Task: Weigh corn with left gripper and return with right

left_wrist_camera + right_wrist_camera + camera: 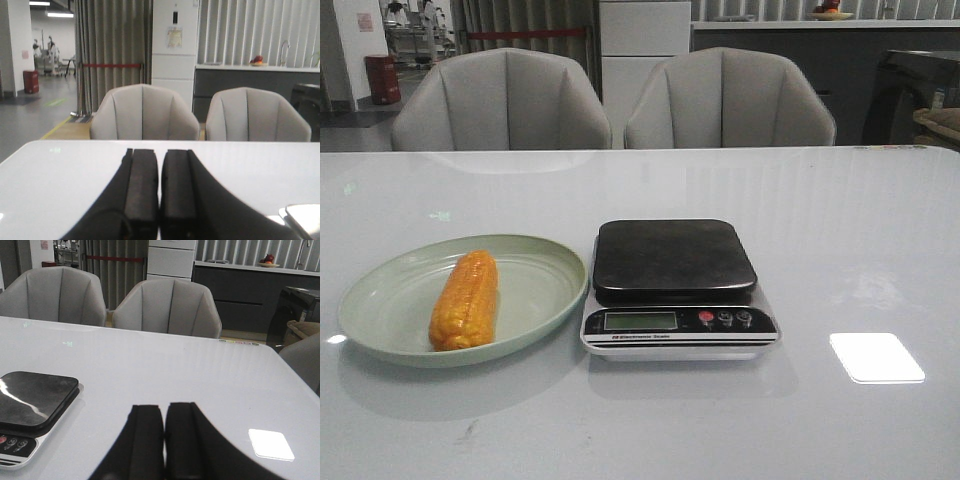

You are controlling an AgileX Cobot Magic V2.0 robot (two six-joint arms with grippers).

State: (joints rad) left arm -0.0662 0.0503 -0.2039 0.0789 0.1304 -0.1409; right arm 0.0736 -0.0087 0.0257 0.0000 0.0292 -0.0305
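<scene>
The corn (466, 299) is an orange-yellow cob lying lengthwise on a pale green plate (535, 262) at the left of the table. A kitchen scale (675, 285) with a black platform and nothing on it stands right of the plate. It also shows in the right wrist view (35, 410) and its corner in the left wrist view (304, 218). My left gripper (159, 151) is part open and empty above bare table. My right gripper (165, 406) is part open and empty, right of the scale. Neither gripper shows in the front view.
Two grey chairs (505, 102) (728, 100) stand behind the table's far edge. A bright light reflection (876, 357) lies on the white table at the right front. A dark cabinet (918, 95) stands beyond the right far corner.
</scene>
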